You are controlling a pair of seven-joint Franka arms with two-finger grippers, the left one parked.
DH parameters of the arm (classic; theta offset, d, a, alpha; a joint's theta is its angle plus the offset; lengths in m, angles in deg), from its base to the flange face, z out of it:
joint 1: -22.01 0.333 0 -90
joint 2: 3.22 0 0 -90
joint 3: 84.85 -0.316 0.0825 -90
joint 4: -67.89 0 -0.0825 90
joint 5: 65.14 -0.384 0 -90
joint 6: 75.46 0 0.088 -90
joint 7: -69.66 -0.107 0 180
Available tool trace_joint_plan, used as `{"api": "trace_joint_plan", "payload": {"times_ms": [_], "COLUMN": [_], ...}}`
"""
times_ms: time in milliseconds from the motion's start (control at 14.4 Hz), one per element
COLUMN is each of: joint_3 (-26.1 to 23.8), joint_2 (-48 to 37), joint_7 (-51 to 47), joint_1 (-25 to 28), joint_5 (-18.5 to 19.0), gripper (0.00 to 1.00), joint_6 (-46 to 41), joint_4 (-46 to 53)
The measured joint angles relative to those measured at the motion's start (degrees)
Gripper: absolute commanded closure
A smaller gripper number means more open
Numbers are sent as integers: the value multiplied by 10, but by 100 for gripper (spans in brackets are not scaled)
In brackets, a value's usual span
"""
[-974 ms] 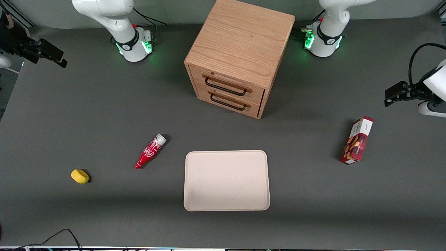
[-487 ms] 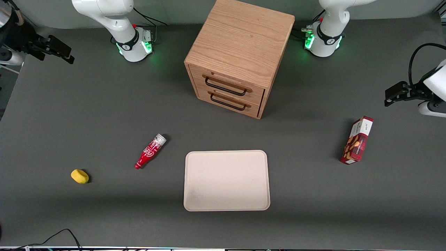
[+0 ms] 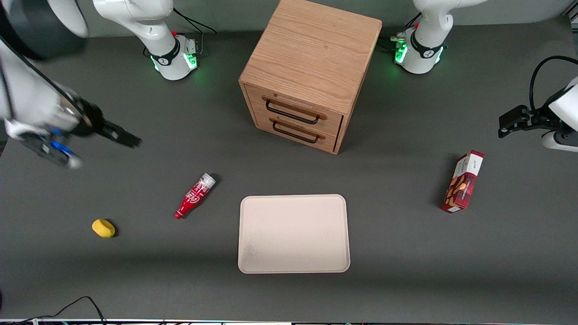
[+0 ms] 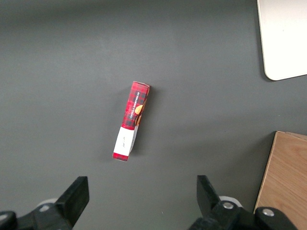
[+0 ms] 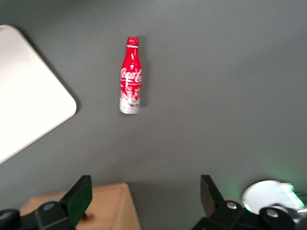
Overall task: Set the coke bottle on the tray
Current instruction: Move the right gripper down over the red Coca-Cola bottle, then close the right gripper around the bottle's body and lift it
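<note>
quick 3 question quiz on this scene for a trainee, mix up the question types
1. True or false: the coke bottle stands upright on the tray.
2. Multiple choice: which thing lies nearest the coke bottle? A) the snack box B) the yellow object C) the drawer cabinet
3. Fill in: the gripper is ___ and holds nothing, hanging above the table apart from the bottle.

Key
1. False: it lies on its side on the table, beside the tray, not touching it.
2. B
3. open
</note>
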Motion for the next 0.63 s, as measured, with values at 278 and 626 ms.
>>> {"api": "trace_joint_plan", "payload": {"times_ms": [278,626], "joint_3": [-24,-25], "joint_2": [116,196], "joint_7": [-101,-147], "joint_1": [7,9], "joint_5": [26,72], "gripper": [0,0], "joint_6": [141,290], "joint_4": [-36,-90]}}
